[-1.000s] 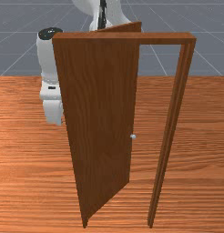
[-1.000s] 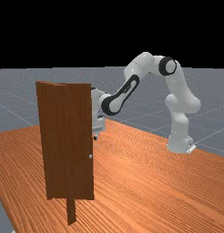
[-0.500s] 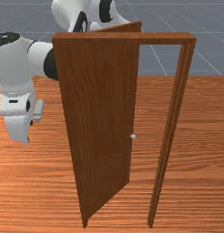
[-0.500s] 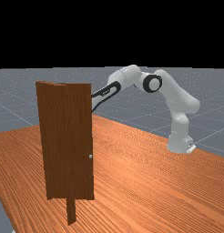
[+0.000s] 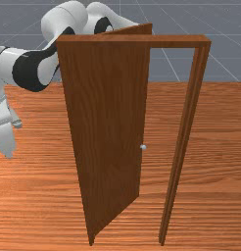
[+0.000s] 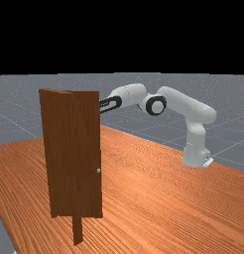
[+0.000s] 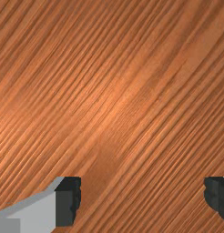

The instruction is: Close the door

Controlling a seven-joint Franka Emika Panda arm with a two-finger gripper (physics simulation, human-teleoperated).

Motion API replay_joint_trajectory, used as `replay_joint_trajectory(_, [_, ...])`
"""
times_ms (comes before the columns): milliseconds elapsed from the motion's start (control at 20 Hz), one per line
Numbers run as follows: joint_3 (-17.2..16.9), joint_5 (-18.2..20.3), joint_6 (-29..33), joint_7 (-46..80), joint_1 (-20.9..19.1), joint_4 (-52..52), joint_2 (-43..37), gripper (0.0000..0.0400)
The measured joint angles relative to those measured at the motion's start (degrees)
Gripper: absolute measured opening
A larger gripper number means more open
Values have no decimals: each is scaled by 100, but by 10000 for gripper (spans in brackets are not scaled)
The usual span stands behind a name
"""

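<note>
Door [image 5: 105, 122] open, upright in its wooden frame [image 5: 137, 42]; the panel meets the frame on the front view's left and slants back from there toward the arm's side of the table [image 5: 210, 147]. Free edge well apart from the frame's other post [image 5: 183, 132], so a wide gap there. Small pale knob [image 5: 143, 147] by that free edge, roughly midway between the two posts in the front view. In the far view the door stands left of the middle, knob near the panel's right edge. Gripper [image 5: 5, 139] at the front view's left edge, beside the door with table showing between them, not touching it (partly cut off by the picture's edge). Wrist view: fingers [image 7: 68, 200] spread wide, nothing held, bare wood grain between and beyond them; exact limit of the opening, can't tell. Arm [image 6: 129, 94] reaches from its base [image 6: 196, 154] toward the far view's left, and its front part goes out of sight behind the door
</note>
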Motion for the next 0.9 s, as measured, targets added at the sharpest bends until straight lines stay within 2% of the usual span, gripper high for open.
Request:
replay_joint_trajectory(50, [-432, 272, -20, 2845, 138, 31, 31, 400])
replay_joint_trajectory(450, [-435, 272, -20, 2845, 130, 28, 36, 400])
replay_joint_trajectory(500, [-1029, -394, 812, 3289, 467, -593, -174, 400])
replay_joint_trajectory(550, [-1029, -394, 812, 3289, 467, -593, -174, 400])
replay_joint_trajectory(600, [-666, 11, 203, 3046, 279, 15, 60, 400])
replay_joint_trajectory(650, [-435, 272, -20, 2845, 130, 28, 36, 400])
replay_joint_trajectory(900, [-435, 272, -20, 2845, 130, 28, 36, 400])
